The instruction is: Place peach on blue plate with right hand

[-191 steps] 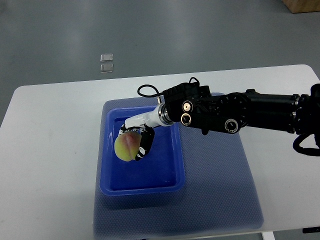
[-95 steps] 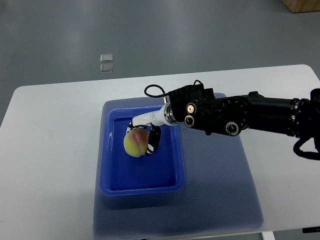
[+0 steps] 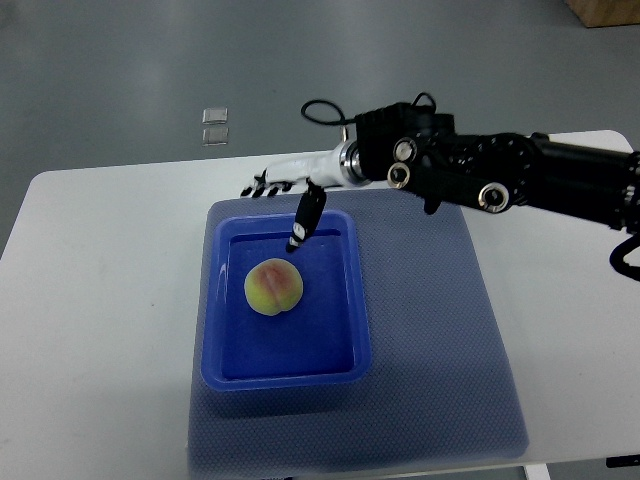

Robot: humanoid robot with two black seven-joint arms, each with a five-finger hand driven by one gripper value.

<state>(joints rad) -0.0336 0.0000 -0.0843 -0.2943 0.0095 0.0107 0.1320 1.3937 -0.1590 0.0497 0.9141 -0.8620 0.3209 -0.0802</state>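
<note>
White table (image 3: 120, 300), blue mat (image 3: 440, 350) on it, blue plate (image 3: 215, 300) on that. The right hand (image 3: 290, 195) hovers over the plate's far rim, fingers spread, holding nothing. The peach (image 3: 274, 288) sits free inside the plate, and a clumsy thumb could roll it.

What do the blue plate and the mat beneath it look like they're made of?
The blue plate looks like moulded plastic: uniform colour, rounded rim, and a slightly glossy floor around the peach. The mat looks like soft woven or foam mesh, matte, judging by its fine regular dotted texture; which of the two can't be told. It lies flat on the white table.
</note>
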